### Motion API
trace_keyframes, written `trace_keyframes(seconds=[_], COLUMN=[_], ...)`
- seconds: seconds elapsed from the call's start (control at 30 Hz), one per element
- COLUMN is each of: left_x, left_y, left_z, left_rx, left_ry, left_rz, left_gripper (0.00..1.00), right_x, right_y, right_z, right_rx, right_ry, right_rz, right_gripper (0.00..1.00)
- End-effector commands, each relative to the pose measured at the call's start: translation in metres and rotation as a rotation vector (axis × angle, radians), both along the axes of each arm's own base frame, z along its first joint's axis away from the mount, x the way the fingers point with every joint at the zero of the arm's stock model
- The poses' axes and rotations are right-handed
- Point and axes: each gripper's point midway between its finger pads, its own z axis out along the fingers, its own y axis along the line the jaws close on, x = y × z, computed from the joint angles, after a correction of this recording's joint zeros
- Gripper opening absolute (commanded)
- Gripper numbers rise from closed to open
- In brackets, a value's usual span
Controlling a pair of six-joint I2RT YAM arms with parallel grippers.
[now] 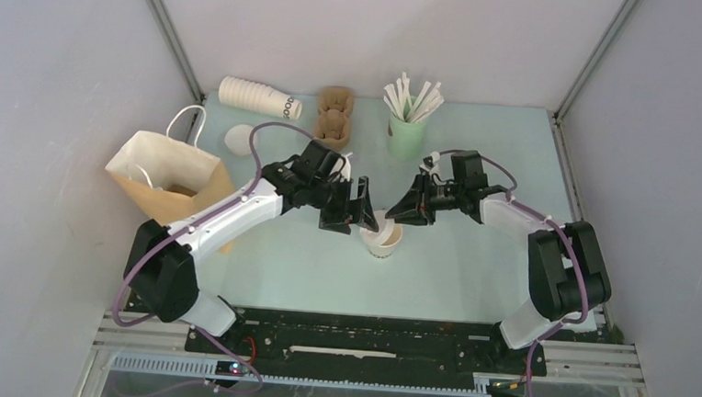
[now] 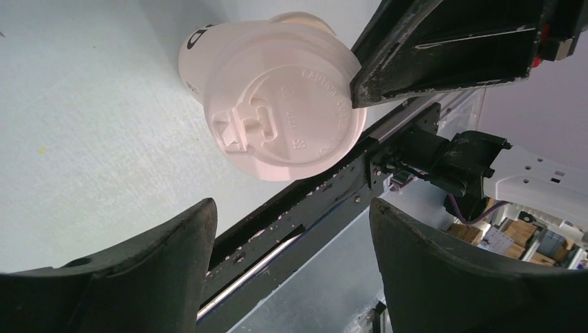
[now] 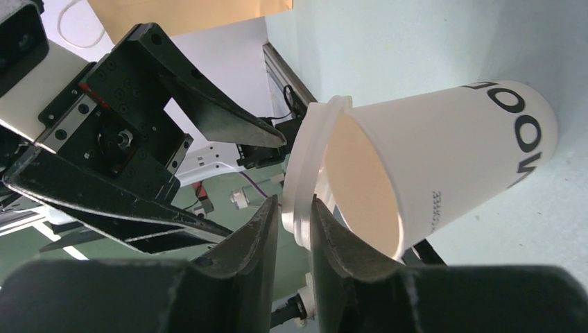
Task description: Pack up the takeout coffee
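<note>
View from above of a pale green counter (image 1: 472,270) with two robot arms reaching in toward its middle. The takeout coffee cup (image 1: 383,246), small, cream-white and with dark lettering near its base, stands at the centre of the counter between the two arms. A white round lid (image 2: 284,111) with a sip tab lies over its mouth. Seen from the right wrist, the lid is tilted: one side meets the cup's rim while the other stands off it, leaving the inside of the cup (image 3: 457,152) visible. The right jaws are narrow and closed on the edge of the lid, one finger (image 3: 260,239) on either side of its rim. The left jaws stand wide and hold nothing; their dark fingers (image 2: 173,270) frame the lidded cup from just beside it without touching it. At the left of the counter stands an open brown paper bag (image 1: 169,174) with white handles. Along the far edge lie a stack of nested cups (image 1: 257,96), brown cardboard carriers (image 1: 334,115), and a pale green cup of white sticks (image 1: 406,136).
</note>
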Motion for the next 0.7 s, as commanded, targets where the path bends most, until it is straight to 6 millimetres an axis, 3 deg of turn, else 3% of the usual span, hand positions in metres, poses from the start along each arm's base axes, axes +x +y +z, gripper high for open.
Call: trace_keyframes(seconds=[0.0,0.43,0.67], left_x=[0.001,0.004,0.005], left_y=[-0.002,-0.005,-0.003], left_z=[-0.006,-0.01,-0.011], left_rx=[-0.034,-0.057,-0.062], left_ry=[0.036,0.068,0.084], left_rz=[0.004,0.009,0.024], left_gripper=[0.85,0.81,0.82], right_x=[-0.004,-0.002,-0.004], right_y=[-0.009,-0.022,-0.034], right_z=[0.005,0.001,0.014], right_rx=[-0.022,-0.097,-0.175], right_ry=[-0.061,-0.101,-0.134], right_rz=[0.002,-0.014,-0.018], right_gripper=[0.32,0.37,0.44])
